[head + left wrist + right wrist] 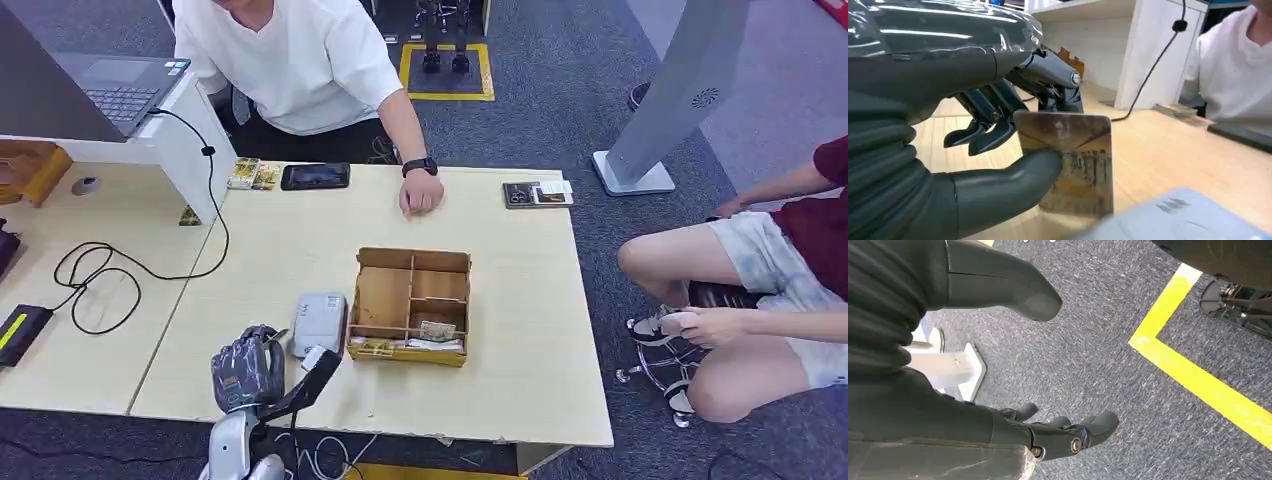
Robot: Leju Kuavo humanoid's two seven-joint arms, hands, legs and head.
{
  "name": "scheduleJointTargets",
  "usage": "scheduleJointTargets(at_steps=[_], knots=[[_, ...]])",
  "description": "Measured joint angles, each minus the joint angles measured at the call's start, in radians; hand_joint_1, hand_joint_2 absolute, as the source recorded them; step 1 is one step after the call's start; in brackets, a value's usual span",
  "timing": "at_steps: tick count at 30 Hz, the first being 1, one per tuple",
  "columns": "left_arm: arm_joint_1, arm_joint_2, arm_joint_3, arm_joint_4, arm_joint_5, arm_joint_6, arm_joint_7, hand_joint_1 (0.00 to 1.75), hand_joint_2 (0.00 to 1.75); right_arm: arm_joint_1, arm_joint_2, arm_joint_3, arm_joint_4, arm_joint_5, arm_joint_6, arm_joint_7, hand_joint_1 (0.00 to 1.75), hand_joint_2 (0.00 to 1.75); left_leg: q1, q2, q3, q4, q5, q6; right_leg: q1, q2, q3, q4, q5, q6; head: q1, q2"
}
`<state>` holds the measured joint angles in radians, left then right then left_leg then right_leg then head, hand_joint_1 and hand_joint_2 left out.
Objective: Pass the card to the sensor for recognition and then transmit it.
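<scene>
A pale wooden table [280, 270] stands on grey carpet, with a person in a white shirt [300, 60] seated at its far side and another person in a dark red top [800, 270] sitting off its right end. The card [1070, 162], a glossy rectangle printed with a brownish picture, stands upright in the robot's left hand [973, 150], pinched between the thick grey thumb and the darker fingers [988, 132]. That hand [248, 372] hangs over the table's near edge, just beside the flat grey-white sensor box [319, 322], whose top shows blurred at the card's lower corner in the left wrist view. Touching the sensor's right side sits an open wooden compartment tray [410, 305] with a few cards lying in its near sections. Beyond the tray, a black tablet [315, 176] lies near the far edge. The right hand [1048, 430] hangs over the carpet beside a yellow floor line [1198, 385], fingers apart and holding nothing.
</scene>
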<state>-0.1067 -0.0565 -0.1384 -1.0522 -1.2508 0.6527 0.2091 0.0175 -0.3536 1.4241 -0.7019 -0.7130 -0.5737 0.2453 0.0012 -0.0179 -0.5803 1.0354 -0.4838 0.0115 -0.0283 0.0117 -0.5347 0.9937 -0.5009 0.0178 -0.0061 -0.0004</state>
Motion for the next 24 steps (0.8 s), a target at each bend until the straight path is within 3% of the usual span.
scheduleJointTargets(at_steps=[13, 24], knots=[[-0.003, 0.023, -0.091, 0.035, -0.002, -0.026, 0.019, 1.75, 1.75, -0.006, -0.002, 0.016, 0.000, -0.012, -0.006, -0.005, 0.00, 1.75, 0.000, 0.000, 0.001, 0.000, 0.000, 0.000, 0.000, 0.000, 0.001, 0.000, 0.000, 0.000, 0.000, 0.000], [-0.003, 0.035, -0.118, 0.035, 0.010, -0.013, 0.032, 1.75, 1.75, -0.007, -0.003, 0.024, 0.000, -0.017, -0.013, -0.004, 0.00, 1.75, 0.000, 0.000, 0.001, 0.000, 0.000, 0.000, 0.000, 0.000, 0.001, 0.000, 0.000, 0.000, 0.000, 0.000]])
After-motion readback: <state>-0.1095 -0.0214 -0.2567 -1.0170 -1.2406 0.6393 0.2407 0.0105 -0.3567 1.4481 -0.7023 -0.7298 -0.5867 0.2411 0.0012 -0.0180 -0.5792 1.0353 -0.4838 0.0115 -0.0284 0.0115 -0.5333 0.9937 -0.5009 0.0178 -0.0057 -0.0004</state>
